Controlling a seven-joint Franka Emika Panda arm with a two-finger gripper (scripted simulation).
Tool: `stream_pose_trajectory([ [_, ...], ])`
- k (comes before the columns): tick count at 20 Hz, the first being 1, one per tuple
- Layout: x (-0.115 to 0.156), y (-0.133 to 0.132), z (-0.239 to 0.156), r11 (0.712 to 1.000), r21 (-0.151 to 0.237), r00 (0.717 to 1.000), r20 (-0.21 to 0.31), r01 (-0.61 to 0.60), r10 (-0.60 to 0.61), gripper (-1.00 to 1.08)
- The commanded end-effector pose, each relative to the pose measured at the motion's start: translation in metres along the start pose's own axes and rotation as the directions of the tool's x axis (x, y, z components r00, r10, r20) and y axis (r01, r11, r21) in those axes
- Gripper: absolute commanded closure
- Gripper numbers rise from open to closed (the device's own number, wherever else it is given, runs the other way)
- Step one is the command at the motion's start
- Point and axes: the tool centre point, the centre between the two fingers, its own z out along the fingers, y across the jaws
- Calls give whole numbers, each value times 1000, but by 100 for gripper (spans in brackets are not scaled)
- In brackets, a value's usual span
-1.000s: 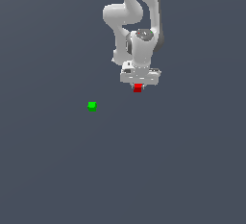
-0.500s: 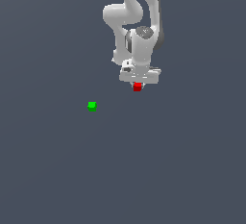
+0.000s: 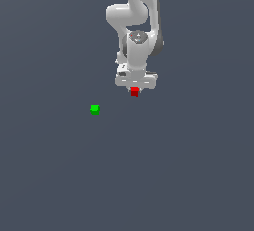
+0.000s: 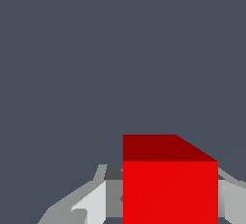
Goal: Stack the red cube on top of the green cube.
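The red cube (image 3: 134, 92) hangs just under the white gripper (image 3: 135, 90), which is shut on it. In the wrist view the red cube (image 4: 169, 184) fills the space between the two grey fingers (image 4: 86, 204) and is held above the grey floor. The green cube (image 3: 95, 109) sits on the floor, to the exterior view's left of the gripper and a little lower in that picture, apart from it. The green cube does not show in the wrist view.
The white arm (image 3: 136, 17) reaches down from the top of the exterior view. The plain dark grey floor (image 3: 173, 175) spreads all around.
The gripper with the red cube has moved a little toward the exterior view's left and turned slightly. The green cube has not moved.
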Motion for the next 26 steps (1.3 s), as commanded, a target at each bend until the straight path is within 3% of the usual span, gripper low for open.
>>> stream_pose_trajectory([
  [1, 7, 17, 3, 1000, 0, 1000, -1, 0, 0, 108],
  [16, 63, 151, 30, 1000, -1, 1000, -1, 0, 0, 108],
  [26, 89, 205, 41, 1000, 1, 1000, 0, 0, 0, 108],
])
